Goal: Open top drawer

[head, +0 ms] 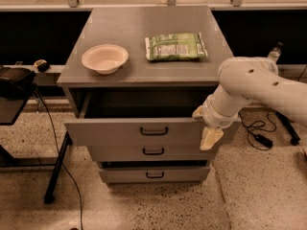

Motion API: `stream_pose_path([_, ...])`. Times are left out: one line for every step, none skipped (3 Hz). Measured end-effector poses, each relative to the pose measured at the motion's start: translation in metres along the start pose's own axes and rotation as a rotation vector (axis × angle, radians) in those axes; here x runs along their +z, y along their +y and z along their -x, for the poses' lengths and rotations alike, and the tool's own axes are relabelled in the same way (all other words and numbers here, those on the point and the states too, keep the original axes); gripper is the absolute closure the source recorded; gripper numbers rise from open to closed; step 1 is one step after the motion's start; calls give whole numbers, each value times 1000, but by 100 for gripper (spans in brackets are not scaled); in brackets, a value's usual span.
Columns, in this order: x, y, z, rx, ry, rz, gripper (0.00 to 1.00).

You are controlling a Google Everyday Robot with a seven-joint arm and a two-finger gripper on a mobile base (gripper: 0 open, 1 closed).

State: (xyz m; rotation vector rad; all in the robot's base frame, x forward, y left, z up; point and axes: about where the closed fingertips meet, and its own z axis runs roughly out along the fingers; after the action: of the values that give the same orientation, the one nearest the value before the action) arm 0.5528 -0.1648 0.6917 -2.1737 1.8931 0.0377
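The grey cabinet stands behind and to the left of the gripper, its flat top above gripper height. The white arm comes in from the right and bends down to the gripper, which sits at the right end of the top drawer, against the upper edge of its front. One cream part shows just above that edge and another hangs down in front of it. The gripper is part open; whether it is clamped on the front cannot be told.

The top drawer stretches left from the gripper. It is pulled out, with a dark gap showing behind its front. Two lower drawers lie below and left of the gripper, both pushed in.

A green packet lies on the cabinet top, above and slightly left of the gripper. A pale bowl rests farther left, well apart from it. The top drawer's black handle is level with the gripper, to its left, untouched.
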Motion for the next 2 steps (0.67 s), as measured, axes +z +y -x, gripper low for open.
stream_pose_path([-6,23,1,6,-9,49,43])
stream_pose_path([-31,32,10,-8,-83,34,42])
